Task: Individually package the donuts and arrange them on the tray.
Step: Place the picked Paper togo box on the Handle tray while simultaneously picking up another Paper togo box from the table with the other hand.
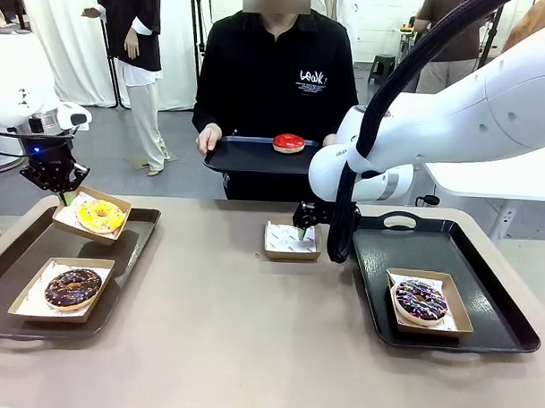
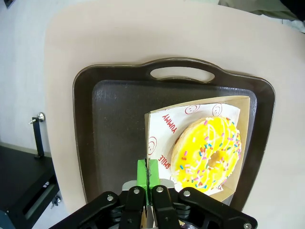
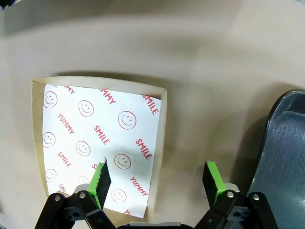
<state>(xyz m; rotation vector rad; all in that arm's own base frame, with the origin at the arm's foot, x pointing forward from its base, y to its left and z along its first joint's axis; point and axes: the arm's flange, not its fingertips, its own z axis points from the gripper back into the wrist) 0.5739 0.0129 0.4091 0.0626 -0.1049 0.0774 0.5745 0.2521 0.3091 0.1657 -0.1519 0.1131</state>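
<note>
Taking the empty paper-lined box [image 1: 293, 241] in the middle of the table [image 1: 250, 346] as the marker, the right gripper [image 1: 306, 225] hangs just above that box's right edge with its green-padded fingers spread wide; from its wrist camera one finger [image 3: 101, 179] sits over the printed paper and the other [image 3: 214, 181] over bare tabletop beside the box wall, nothing between them. To the left of that box lies a dark tray [image 1: 37, 267], and over its far end the left gripper [image 1: 58, 183] has its fingers pressed together on the rim of a box [image 1: 91, 216] carrying the yellow-iced donut [image 1: 101, 215]; the box hangs tilted above the tray. The wrist view shows the pads [image 2: 143, 172] nipping the cardboard edge right beside the yellow ring [image 2: 206, 152]. Nearer on that same tray, the chocolate-glazed donut [image 1: 73, 287] rests in its own box. To the right of the empty box, a second tray [image 1: 502, 310] holds the boxed dark donut with coloured sprinkles [image 1: 420, 300]. Beyond the empty box, across the table, a person holds a third tray [image 1: 247, 155] with the red-iced donut [image 1: 288, 143] on it, unboxed.
</note>
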